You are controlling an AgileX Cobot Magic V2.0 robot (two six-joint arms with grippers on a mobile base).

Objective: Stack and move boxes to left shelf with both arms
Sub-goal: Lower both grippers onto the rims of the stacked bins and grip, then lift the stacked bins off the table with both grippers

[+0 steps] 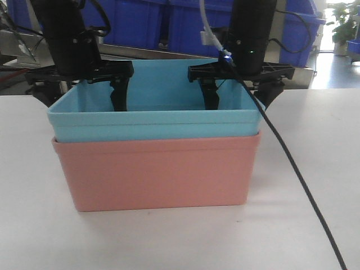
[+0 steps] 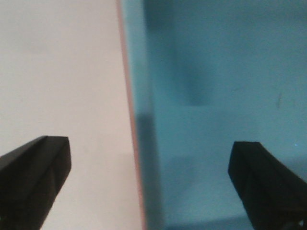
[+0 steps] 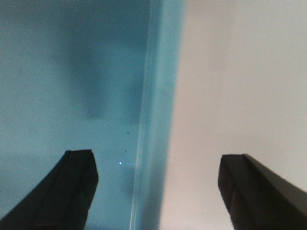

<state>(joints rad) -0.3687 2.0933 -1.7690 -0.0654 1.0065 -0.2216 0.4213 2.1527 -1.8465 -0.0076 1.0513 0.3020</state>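
Sky-blue bin sits nested in salmon-pink bin on the tabletop, long axis running arm to arm. Left gripper straddles the left end wall, one finger inside and one outside. Right gripper does likewise at the right end. Both jaws released, walls ungripped. Likely next: pinch each wall.

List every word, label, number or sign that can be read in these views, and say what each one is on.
No text can be read in any view.
Blue box and pink box: plain walls, no label.
Dark blue crates behind: no print shows.
White piece on a cable: too small to tell.
Left hand and right hand: plain black fingers, no marking.
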